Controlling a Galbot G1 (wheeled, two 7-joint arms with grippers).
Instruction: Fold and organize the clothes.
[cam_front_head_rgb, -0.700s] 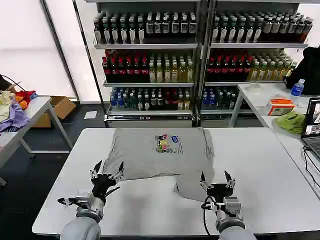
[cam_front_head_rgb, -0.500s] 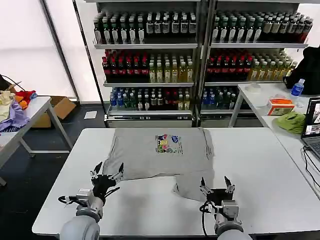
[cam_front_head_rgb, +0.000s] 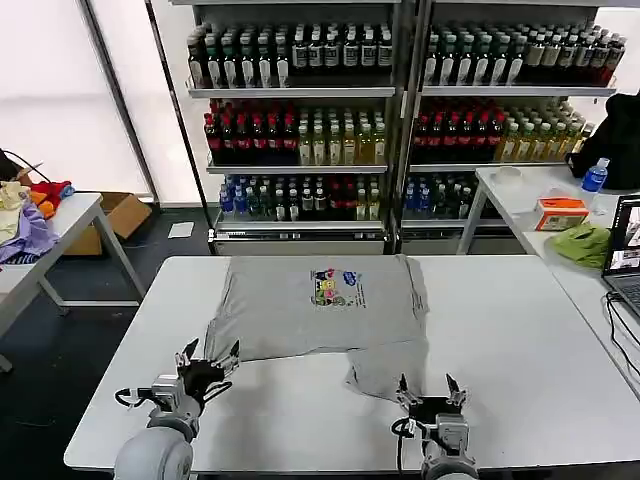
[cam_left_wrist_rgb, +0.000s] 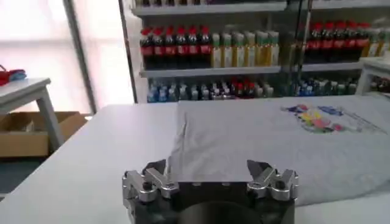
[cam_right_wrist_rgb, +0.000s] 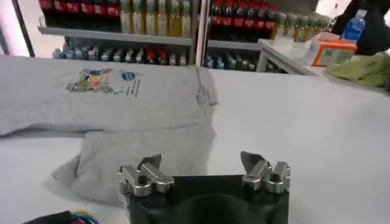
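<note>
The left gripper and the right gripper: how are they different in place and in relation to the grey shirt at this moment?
The left gripper hovers near the table's front left, just before the grey shirt's folded edge; the right gripper sits nearer the front edge, before the flap that hangs out at the shirt's front right. The left gripper points slightly inward, the right straight ahead. Both are open and hold nothing.

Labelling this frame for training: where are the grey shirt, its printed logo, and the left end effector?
grey shirt (cam_front_head_rgb: 290, 310): head view, plain chest fabric.
printed logo (cam_front_head_rgb: 337, 286): head view, middle of the print.
left end effector (cam_front_head_rgb: 207, 356): head view, between its open fingertips.
</note>
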